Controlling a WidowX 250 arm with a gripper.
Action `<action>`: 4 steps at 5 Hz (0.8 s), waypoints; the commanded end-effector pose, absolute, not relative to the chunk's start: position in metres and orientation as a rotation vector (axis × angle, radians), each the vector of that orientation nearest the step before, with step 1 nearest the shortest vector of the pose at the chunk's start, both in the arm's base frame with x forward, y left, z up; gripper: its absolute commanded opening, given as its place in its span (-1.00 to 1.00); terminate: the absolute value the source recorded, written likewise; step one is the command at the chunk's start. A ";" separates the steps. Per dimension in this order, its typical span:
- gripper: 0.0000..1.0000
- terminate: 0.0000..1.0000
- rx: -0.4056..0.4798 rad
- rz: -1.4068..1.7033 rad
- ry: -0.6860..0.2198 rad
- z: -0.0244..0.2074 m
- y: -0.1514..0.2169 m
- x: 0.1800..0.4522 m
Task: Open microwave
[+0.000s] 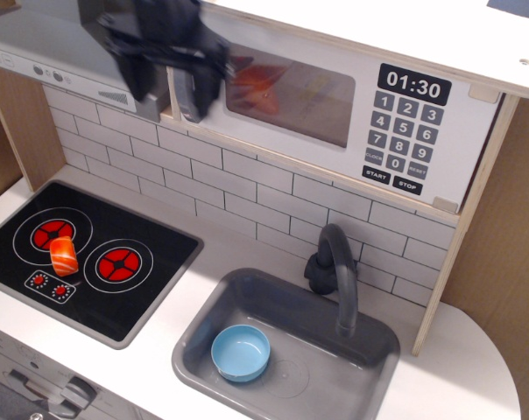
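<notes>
Your gripper (170, 80) is motion-blurred at the microwave's (335, 96) left edge, its fingers spread wide and straddling the grey door handle (187, 92) without closing on anything you can make out. The microwave sits up on the shelf above the sink (286, 337), its door flush and shut, with something orange visible through the window. The 01:30 display (414, 86) lies well right of the handle.

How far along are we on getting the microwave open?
Done: the end effector is up at the microwave's left edge, in front of its grey handle. In hand: lining up; motion blur hides any grasp. Left: gripping and pulling, since the door looks shut, flush with the keypad panel.
</notes>
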State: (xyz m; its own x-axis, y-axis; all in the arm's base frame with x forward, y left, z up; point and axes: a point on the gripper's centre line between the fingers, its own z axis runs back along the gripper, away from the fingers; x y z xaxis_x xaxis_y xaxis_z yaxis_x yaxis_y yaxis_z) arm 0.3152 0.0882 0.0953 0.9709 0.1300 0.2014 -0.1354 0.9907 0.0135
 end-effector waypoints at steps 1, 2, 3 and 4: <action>1.00 -1.00 0.061 0.202 -0.282 0.116 0.120 0.326; 1.00 -1.00 0.014 0.166 -0.257 0.107 0.117 0.336; 1.00 -1.00 -0.010 0.117 -0.273 0.104 0.106 0.337; 1.00 -1.00 -0.028 0.107 -0.289 0.098 0.107 0.350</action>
